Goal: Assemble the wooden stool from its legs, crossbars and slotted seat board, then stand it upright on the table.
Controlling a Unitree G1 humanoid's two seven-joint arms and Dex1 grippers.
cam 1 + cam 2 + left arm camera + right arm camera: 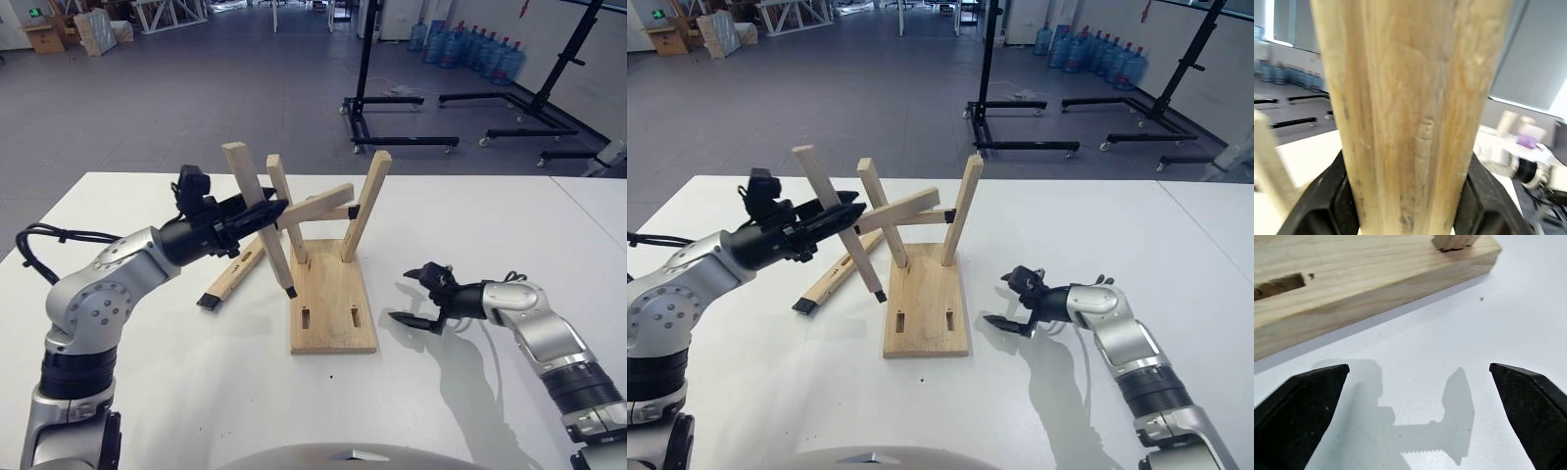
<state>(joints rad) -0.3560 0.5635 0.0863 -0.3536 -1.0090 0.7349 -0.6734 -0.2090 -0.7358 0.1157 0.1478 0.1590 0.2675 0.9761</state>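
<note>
One leg (277,257) clamped in left gripper (266,211), tilted

A: What's on the counter (470,215)?
B: White top. Seat board (333,318) lies flat at centre, long axis running away from the robot, two slots (307,317) open toward its near end.
A: Anything loose?
B: One loose leg (227,281) flat just left of the board, angled, black-tipped end nearest. Dark speck (331,375) just in front of the board. Second counter (598,206) adjoins at far right.
</note>
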